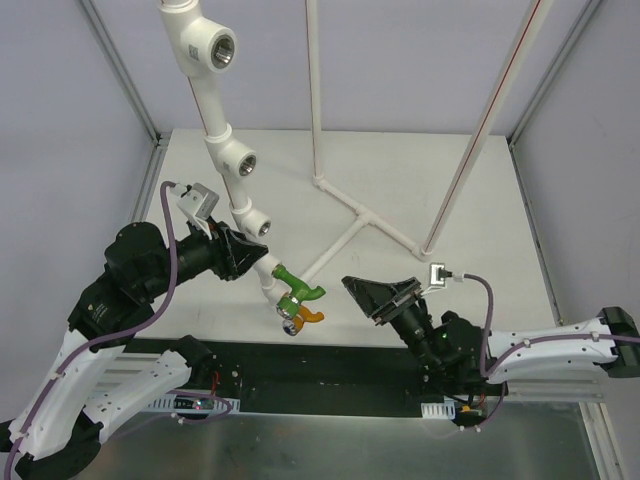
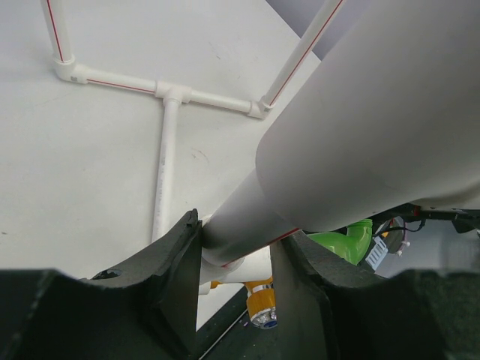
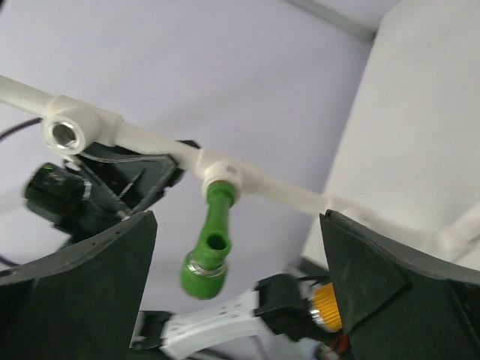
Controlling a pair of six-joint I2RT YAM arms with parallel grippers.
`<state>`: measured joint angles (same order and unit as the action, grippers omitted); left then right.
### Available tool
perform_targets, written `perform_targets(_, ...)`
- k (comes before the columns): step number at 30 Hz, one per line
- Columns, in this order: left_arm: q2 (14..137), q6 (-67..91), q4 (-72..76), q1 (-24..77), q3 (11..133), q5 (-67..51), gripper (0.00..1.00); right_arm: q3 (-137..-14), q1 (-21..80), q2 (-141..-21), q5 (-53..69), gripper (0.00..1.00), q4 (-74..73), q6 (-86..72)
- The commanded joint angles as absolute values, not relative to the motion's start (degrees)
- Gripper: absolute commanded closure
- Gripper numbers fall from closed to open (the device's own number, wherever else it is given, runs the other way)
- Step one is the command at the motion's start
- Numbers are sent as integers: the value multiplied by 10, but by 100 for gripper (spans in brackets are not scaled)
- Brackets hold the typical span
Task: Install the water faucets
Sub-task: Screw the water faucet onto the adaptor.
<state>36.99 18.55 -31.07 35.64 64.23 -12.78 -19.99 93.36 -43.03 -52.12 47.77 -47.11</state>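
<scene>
Nearest the overhead camera is the top tee fitting (image 1: 215, 47) of a tall white pipe (image 1: 208, 105), its threaded metal mouth open and bare. Two more bare tees sit lower on the same pipe.

Below them lies the white table (image 1: 400, 170), with a black strip (image 1: 330, 365) along its near edge where the arm bases sit. Pale grey walls (image 1: 60, 120) close in the back and both sides.

On the table lies a pipe frame (image 1: 352, 212) of thin white tubes joined by small fittings. Two thin uprights (image 1: 313, 90) rise from it, and one leans and carries a red stripe.

The left gripper (image 1: 258, 262) pinches the white pipe low down, a finger pressed on either side. From the left wrist the pipe fills the upper right of the view and hides what is behind it.

The green faucet (image 1: 297, 288) is threaded into a tee at the pipe's low end, just beyond the left gripper's fingers. It points toward the right arm, and from the right wrist its plain green mouth faces the lens.

The orange faucet (image 1: 305, 318) sits just under the green one, its silver end toward the black strip. Whether it is screwed in or only hanging there I cannot tell.

The right gripper (image 1: 380, 282) stands spread wide and holds nothing. It is aimed at the faucets but apart from them, with bare table between.
</scene>
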Motion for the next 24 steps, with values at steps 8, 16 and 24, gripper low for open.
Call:
perform_targets(8, 396, 234, -337, 352, 637, -118, 100, -235, 924, -352, -516, 1, 324, 531)
perform_targets(16, 397, 237, -337, 352, 639, -119, 100, -333, 922, -379, -278, 1, 259, 758)
perform_targets(24, 393, 238, -337, 352, 642, -119, 100, -425, 929, -503, -194, 1, 168, 831)
